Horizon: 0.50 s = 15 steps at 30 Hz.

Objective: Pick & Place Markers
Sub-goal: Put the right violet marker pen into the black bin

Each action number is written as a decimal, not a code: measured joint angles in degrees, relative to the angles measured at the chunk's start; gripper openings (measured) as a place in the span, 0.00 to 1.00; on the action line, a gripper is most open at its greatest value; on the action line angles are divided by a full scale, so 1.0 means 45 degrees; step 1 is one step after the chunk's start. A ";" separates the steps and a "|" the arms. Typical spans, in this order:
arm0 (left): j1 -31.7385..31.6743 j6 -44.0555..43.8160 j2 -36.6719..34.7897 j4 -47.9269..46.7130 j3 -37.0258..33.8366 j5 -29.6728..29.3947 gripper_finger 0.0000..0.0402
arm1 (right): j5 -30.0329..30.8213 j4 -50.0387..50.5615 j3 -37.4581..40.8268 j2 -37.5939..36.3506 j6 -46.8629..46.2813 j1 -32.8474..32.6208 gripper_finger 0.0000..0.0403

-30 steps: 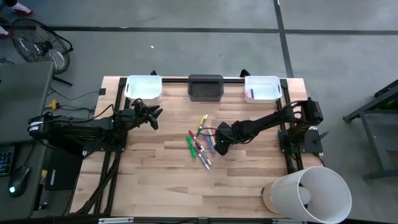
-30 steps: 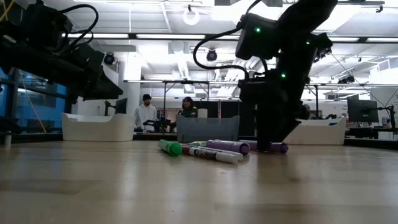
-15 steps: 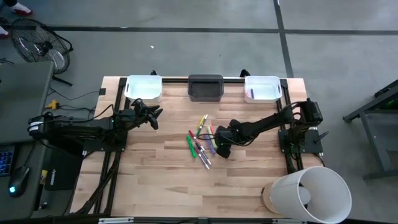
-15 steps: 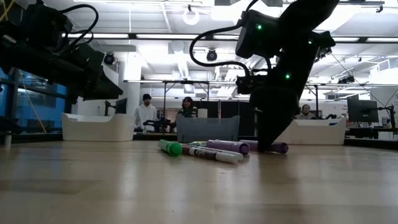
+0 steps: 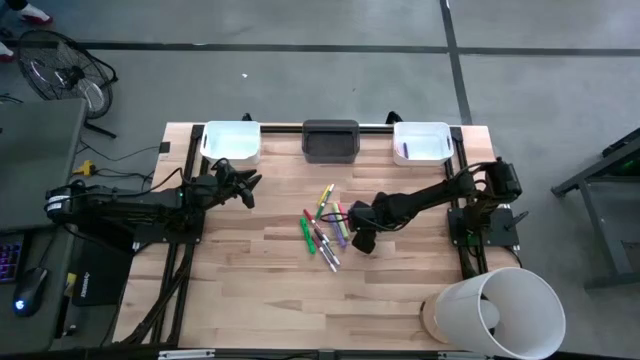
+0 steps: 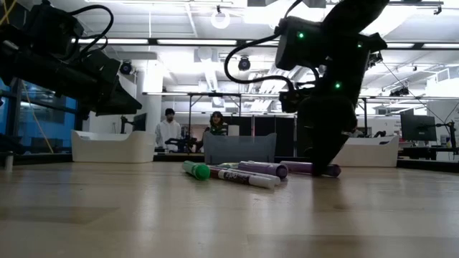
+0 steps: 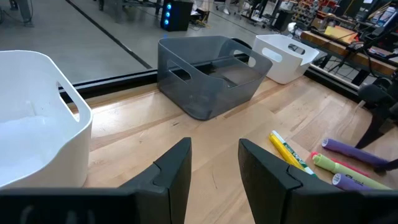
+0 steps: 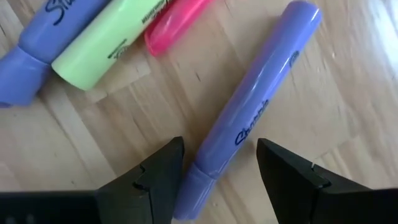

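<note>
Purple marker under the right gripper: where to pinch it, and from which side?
Grip the purple marker mid-barrel, coming straight down. It lies flat on the table, apart from its neighbours, and the open right gripper already straddles it, one finger each side of the round barrel.

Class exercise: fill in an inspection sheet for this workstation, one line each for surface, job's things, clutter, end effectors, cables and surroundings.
Surface: wooden table.
Job's things: markers piled mid-table; purple marker lies between the right end effector's fingers.
Clutter: two white bins, grey bin, white cylinder.
End effectors: right end effector low over the pile, open; left end effector waiting, open.
Cables: along the left arm.
Surroundings: fan, people behind.
</note>
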<state>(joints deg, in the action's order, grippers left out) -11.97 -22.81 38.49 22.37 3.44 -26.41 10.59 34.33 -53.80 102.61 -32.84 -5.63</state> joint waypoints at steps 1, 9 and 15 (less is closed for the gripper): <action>0.0000 0.0005 0.0000 0.0005 -0.0003 0.0000 0.33 | -0.0023 0.0040 0.0000 0.0000 -0.0201 0.0010 0.49; 0.0000 0.0001 0.0000 0.0004 -0.0005 0.0000 0.33 | -0.0247 -0.0103 0.0013 0.0000 -0.2870 0.0160 0.38; 0.0000 0.0000 0.0002 0.0003 -0.0005 0.0000 0.33 | 0.0208 -0.0383 0.0057 0.0005 -0.4619 0.0150 0.30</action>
<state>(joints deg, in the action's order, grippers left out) -11.97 -22.81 38.50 22.38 3.42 -26.41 11.53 32.61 -53.55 102.63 -53.63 -4.95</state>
